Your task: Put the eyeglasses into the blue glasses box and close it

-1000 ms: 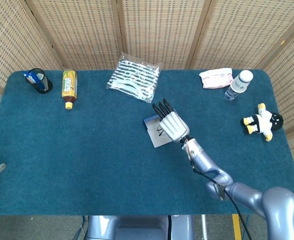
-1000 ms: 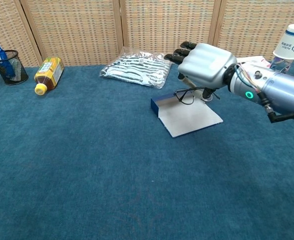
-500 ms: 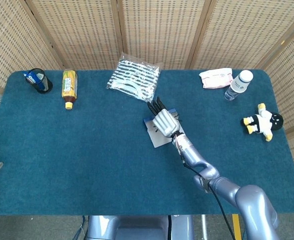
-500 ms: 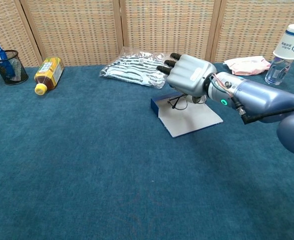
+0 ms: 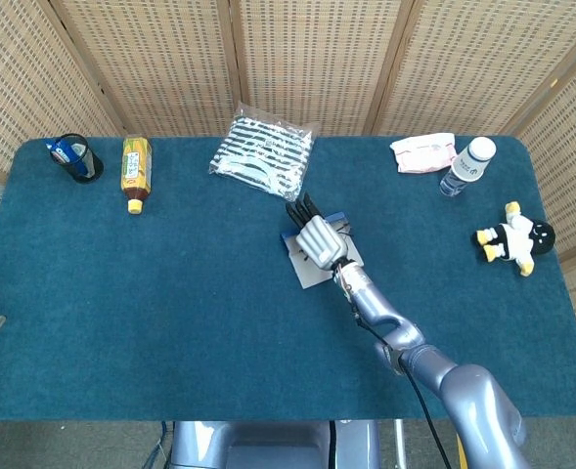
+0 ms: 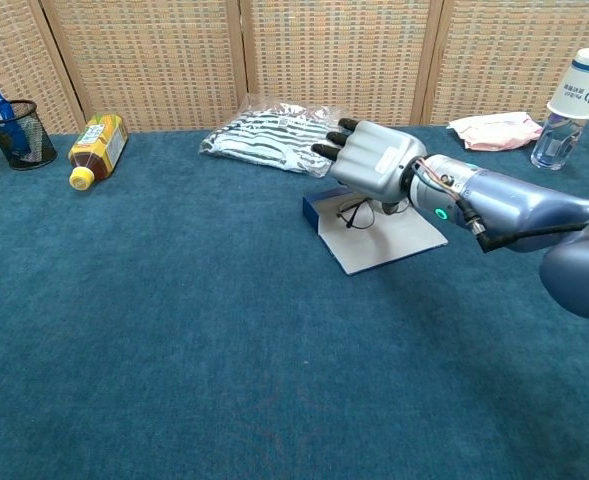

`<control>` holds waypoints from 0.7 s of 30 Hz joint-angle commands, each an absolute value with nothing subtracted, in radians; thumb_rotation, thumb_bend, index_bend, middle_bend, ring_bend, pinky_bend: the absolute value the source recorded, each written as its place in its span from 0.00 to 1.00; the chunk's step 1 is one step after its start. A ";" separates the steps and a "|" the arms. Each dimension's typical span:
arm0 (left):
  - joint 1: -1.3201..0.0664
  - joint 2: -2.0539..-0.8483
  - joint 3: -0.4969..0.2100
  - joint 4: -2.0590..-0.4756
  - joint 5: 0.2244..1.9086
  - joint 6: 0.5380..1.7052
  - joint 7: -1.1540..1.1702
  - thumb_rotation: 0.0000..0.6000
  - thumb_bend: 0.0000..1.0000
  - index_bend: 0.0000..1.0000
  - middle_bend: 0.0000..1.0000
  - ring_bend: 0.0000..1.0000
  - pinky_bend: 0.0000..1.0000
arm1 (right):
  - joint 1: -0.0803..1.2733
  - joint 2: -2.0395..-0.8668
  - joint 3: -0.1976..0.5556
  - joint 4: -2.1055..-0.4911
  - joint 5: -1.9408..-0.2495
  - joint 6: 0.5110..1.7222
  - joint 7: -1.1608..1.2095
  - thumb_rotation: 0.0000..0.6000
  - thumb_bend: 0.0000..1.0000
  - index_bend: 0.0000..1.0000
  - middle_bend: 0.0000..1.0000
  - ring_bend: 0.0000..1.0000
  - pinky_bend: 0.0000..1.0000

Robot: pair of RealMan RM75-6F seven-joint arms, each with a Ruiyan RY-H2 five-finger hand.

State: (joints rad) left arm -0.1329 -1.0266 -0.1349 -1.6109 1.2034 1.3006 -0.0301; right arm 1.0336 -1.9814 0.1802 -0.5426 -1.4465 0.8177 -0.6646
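**Right hand holding the glasses over the open blue box**

Going from the left edge of the blue table (image 5: 170, 322), a black mesh cup (image 5: 76, 158) is standing in the far corner with a blue packet poking out, and a yellow drink bottle (image 6: 98, 146) is lying on its side just beside it. Further along, a striped bag (image 5: 262, 153) is resting near the back edge. Around the middle, the blue glasses box (image 6: 379, 236) is lying open, its pale lid flat on the cloth toward me. The right hand (image 6: 375, 161) is reaching over the box's far part, palm down, dark fingertips (image 6: 336, 139) pointing toward the striped bag; the eyeglasses (image 6: 355, 212) are hanging under it, seemingly pinched from above (the grip itself is hidden by the palm), just over the box. To the right, a pink packet (image 5: 422, 152), a water bottle (image 5: 466, 165) and a small plush toy (image 5: 512, 236) are sitting well apart from the box. The left hand is just showing at the left edge
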 commanded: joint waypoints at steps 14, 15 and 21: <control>-0.128 -1.019 -0.132 -1.614 1.212 1.306 -0.049 1.00 0.00 0.00 0.00 0.00 0.00 | 1.021 -2.024 0.235 -0.542 -1.362 0.851 -0.727 1.00 0.19 0.00 0.00 0.00 0.08; -0.128 -1.019 -0.132 -1.613 1.212 1.306 -0.052 1.00 0.00 0.00 0.00 0.00 0.00 | 1.019 -2.026 0.242 -0.550 -1.355 0.863 -0.732 1.00 0.18 0.00 0.00 0.00 0.08; -0.127 -1.016 -0.131 -1.610 1.213 1.303 -0.062 1.00 0.00 0.00 0.00 0.00 0.00 | 1.014 -2.008 0.273 -0.607 -1.325 0.906 -0.769 1.00 0.23 0.00 0.00 0.00 0.08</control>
